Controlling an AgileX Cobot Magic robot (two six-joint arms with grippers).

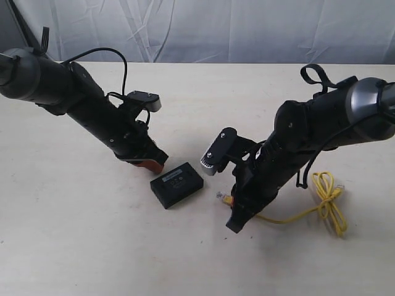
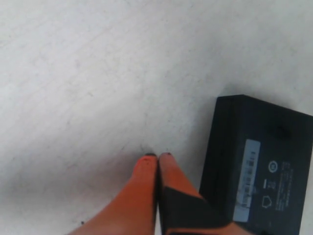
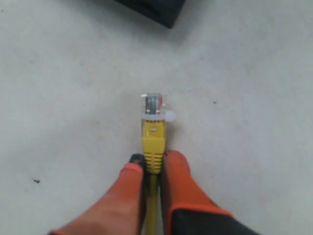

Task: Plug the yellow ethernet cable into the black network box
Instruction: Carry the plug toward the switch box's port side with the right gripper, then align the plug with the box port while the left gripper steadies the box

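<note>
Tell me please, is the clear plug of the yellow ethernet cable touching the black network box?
Apart. The right wrist view shows a stretch of bare table between the clear plug and the black network box.

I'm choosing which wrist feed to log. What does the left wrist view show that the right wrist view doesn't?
Only the left wrist view: the left claw, shut on nothing, beside the black network box, whose top and white label show. Only the right wrist view: the right claw shut on the yellow ethernet cable, its clear plug sticking out ahead. Both: the box, just a corner in the right one, and the table.
</note>
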